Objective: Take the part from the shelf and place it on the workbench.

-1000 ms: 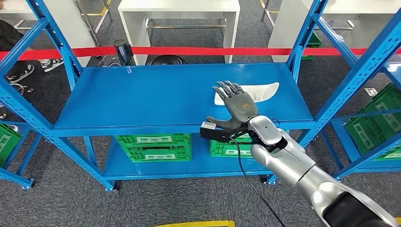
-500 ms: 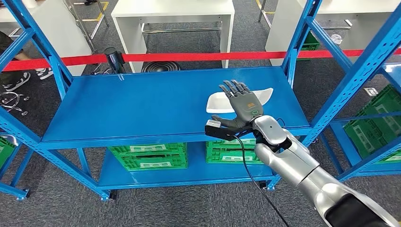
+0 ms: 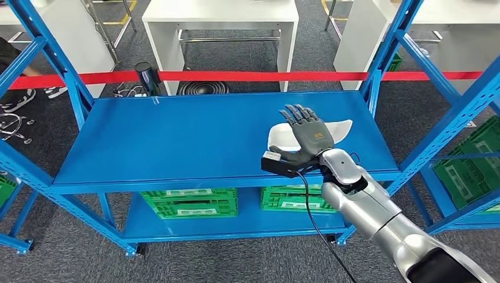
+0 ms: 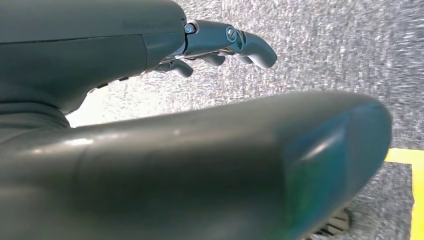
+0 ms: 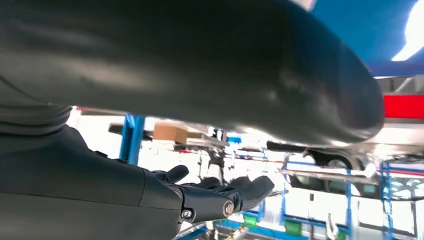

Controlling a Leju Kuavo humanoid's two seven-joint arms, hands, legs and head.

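Observation:
A white, flat, curved part (image 3: 341, 127) lies on the right side of the blue shelf's top board (image 3: 177, 135). My right hand (image 3: 307, 136) hovers over the part's middle with its fingers spread and its back toward the camera, hiding the part's centre. It holds nothing. In the right wrist view the right hand (image 5: 200, 197) shows straight dark fingers with nothing in them. In the left wrist view my left hand (image 4: 165, 140) hangs above grey carpet, its fingers (image 4: 235, 42) loosely extended around nothing.
Green crates (image 3: 190, 201) (image 3: 292, 197) stand on the lower shelf board. A red barrier tape (image 3: 236, 75) runs behind the shelf, with white tables (image 3: 221, 12) beyond. Another blue rack with a green crate (image 3: 471, 171) stands on the right. A black cable (image 3: 312, 218) hangs from my right wrist.
The whole picture has shifted with the camera. My right hand has reached a little farther over the white part, fingers still spread.

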